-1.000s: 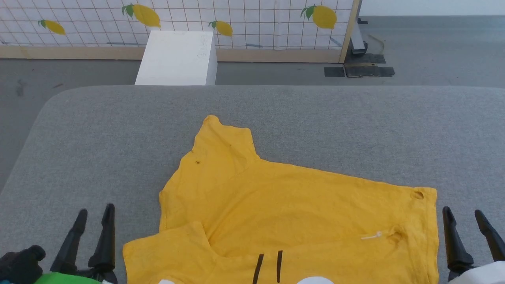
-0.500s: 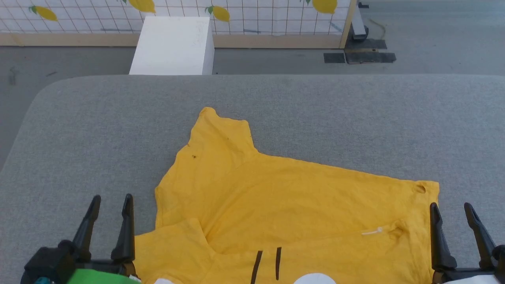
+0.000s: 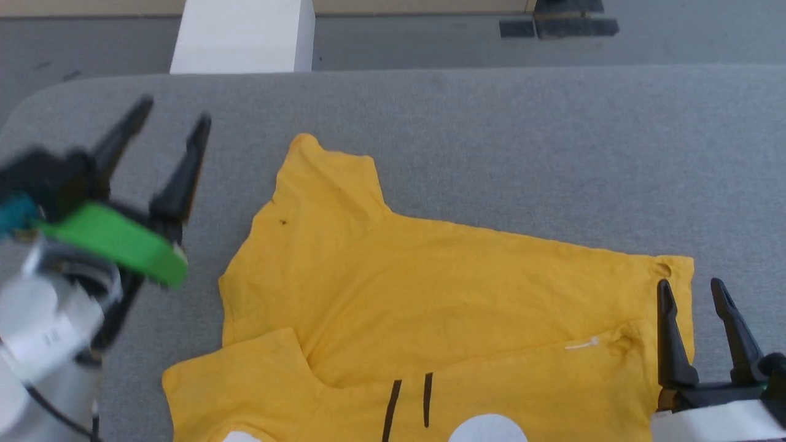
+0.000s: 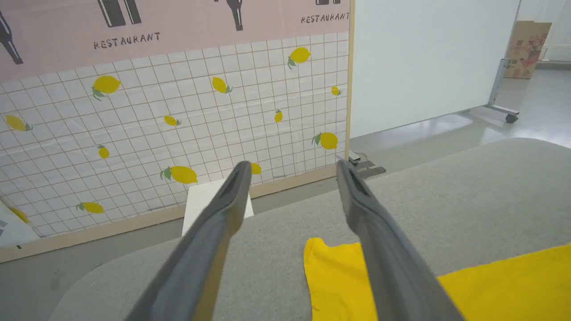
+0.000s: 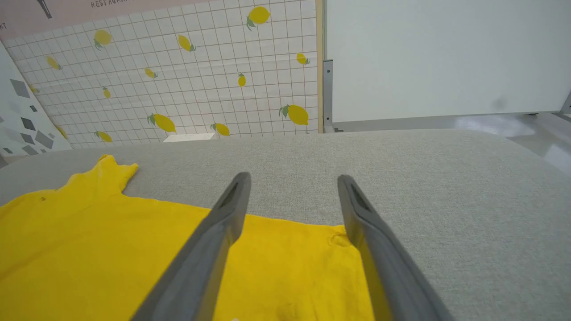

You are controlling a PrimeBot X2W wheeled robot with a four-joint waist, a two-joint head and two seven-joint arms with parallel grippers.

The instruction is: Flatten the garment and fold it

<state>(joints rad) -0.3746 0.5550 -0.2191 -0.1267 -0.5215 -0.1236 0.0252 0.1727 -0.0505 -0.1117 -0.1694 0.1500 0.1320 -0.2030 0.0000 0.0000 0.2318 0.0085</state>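
Yellow cotton, the garment (image 3: 430, 294) lies on the grey padded table (image 3: 491, 135), close to its near edge and about midway from left to right, its near part cut off by the bottom of the head view. It is spread but not flat: one sleeve (image 3: 325, 184) points to the far side, and a flap (image 3: 245, 380) at the near left is doubled over the body. Two black lines (image 3: 408, 405) and a white patch (image 3: 485, 430) of the print show at the near edge while the far part is plain cloth, which suggests the shirt is folded over on itself. A small white tag (image 3: 582, 345) sits near the right hem.

The right gripper (image 3: 691, 285) is held level well above the table at the shirt's right edge, fingers spread wide and empty, one finger over the cloth and the other over bare table; that placing looks meant for pinching the right corner. The left gripper (image 3: 174, 112) is up above the table to the left of the shirt, well clear of it, likewise spread and holding nothing, its fingers aimed at the far side; I judge its target is the far sleeve, so that both ends can be pulled taut. Flattening is the step in hand, and the neat folding is not yet begun. Past the table's far edge a white box (image 3: 245, 37) stands on the grey floor (image 3: 399, 43)
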